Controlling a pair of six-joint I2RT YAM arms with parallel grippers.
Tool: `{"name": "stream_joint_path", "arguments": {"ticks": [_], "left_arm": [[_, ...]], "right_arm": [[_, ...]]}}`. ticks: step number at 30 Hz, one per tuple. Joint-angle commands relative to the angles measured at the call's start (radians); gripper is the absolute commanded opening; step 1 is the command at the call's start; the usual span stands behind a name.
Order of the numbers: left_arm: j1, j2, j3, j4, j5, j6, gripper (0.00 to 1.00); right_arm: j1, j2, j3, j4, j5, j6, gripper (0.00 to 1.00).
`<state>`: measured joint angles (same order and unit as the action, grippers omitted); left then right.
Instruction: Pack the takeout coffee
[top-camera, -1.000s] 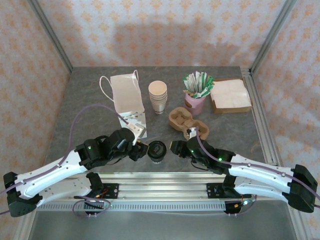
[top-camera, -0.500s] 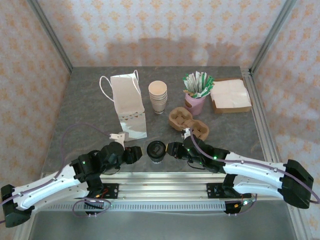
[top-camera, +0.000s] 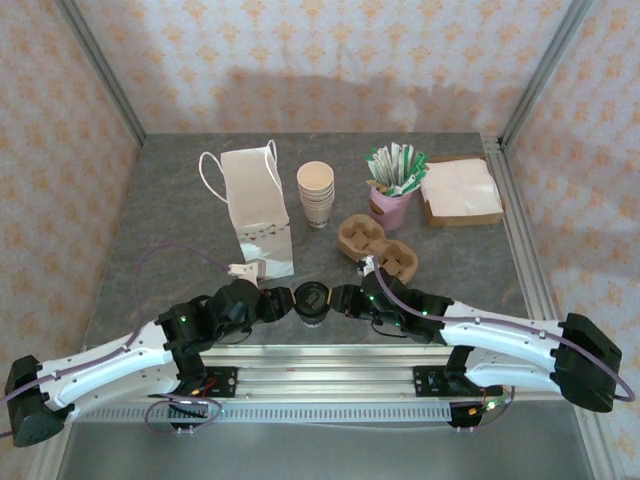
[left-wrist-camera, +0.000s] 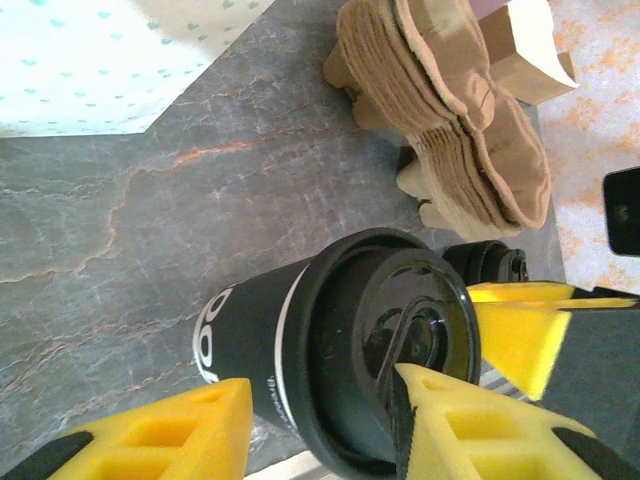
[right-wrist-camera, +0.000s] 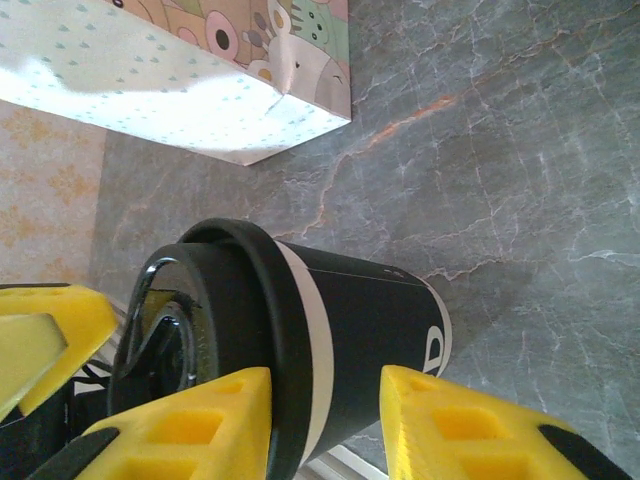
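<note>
The takeout coffee (top-camera: 312, 300) is a black cup with a white band and a black lid, standing near the table's front edge. My left gripper (top-camera: 278, 305) is right against its left side and my right gripper (top-camera: 345, 298) against its right side. In the left wrist view the cup (left-wrist-camera: 330, 360) lies beyond my open left gripper (left-wrist-camera: 320, 385); one yellow finger (left-wrist-camera: 470, 425) overlaps the lid and the other stands apart from the cup wall. In the right wrist view the cup (right-wrist-camera: 330, 330) sits past my open right gripper (right-wrist-camera: 325, 375), with one finger (right-wrist-camera: 190, 420) at the lid's rim.
A white paper bag (top-camera: 255, 205) stands upright behind the cup, to the left. Brown pulp cup carriers (top-camera: 375, 245) lie behind my right gripper. Farther back are a stack of cream cups (top-camera: 316, 192), a pink holder of sachets (top-camera: 392, 190) and a napkin box (top-camera: 460, 192).
My left gripper came down and turned at the cup's left side. My right gripper slid left up to the cup, its jaws narrowing slightly.
</note>
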<state>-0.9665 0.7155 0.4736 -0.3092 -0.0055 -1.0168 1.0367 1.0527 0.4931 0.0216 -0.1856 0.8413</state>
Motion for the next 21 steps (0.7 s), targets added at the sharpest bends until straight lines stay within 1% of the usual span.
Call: {"name": "stream_joint_path", "arguments": {"ticks": [1, 4, 8, 16, 21], "left_arm": [[0.004, 0.019, -0.021, 0.056, -0.01, -0.019, 0.41], [0.004, 0.053, -0.039, 0.082, -0.001, -0.028, 0.4], [0.005, 0.09, -0.054, 0.089, -0.012, -0.029, 0.38], [0.005, 0.103, -0.108, 0.102, -0.029, -0.029, 0.36], [0.003, 0.105, -0.131, 0.111, -0.022, -0.029, 0.36]], "right_arm": [[-0.006, 0.013, 0.028, 0.024, -0.009, -0.008, 0.33], [-0.006, 0.022, 0.02, -0.005, 0.001, -0.012, 0.32], [-0.006, 0.036, -0.005, -0.001, 0.005, 0.001, 0.32], [-0.005, 0.087, -0.029, -0.014, -0.017, 0.021, 0.29], [0.016, 0.12, -0.076, 0.019, -0.016, 0.066, 0.26]]}}
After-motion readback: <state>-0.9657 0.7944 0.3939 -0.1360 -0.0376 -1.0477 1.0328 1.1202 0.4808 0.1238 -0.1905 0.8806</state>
